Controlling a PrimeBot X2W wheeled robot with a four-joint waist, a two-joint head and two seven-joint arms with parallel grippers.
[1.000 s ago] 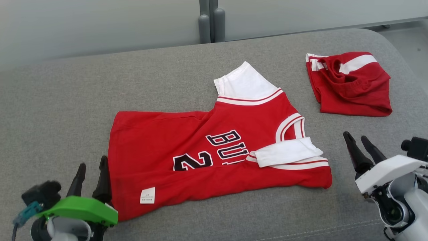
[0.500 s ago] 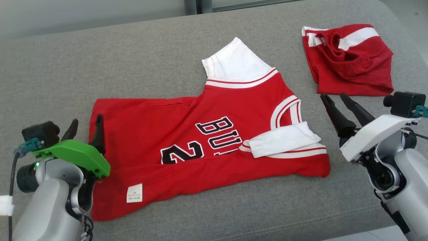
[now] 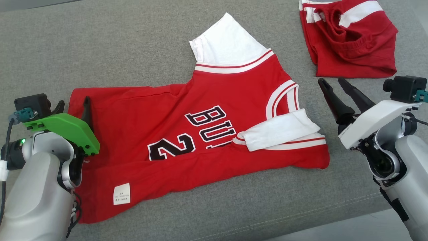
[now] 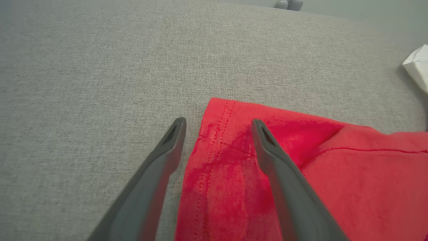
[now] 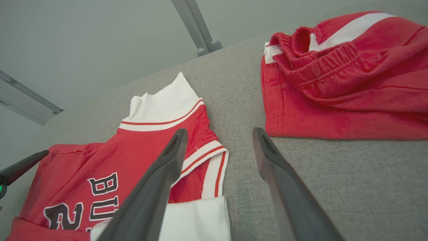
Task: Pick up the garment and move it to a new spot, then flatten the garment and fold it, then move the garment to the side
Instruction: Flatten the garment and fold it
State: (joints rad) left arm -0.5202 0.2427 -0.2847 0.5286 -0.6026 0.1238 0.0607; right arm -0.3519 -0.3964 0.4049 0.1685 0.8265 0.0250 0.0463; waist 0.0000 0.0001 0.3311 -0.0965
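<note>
Left wrist view shows the spread left gripper (image 4: 218,122) astride the red-and-white fabric jersey (image 4: 334,174) hem, the right gripper (image 3: 331,81) spread too; folding likely needs a pinch there next.

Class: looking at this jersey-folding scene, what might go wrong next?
The open left jaws straddle the hem corner of the jersey; closing there might catch only the edge and slip.
The right jaws hover beside the red shorts; reaching could snag them.
The white sleeve folded over the chest may flop loose if lifted.
</note>
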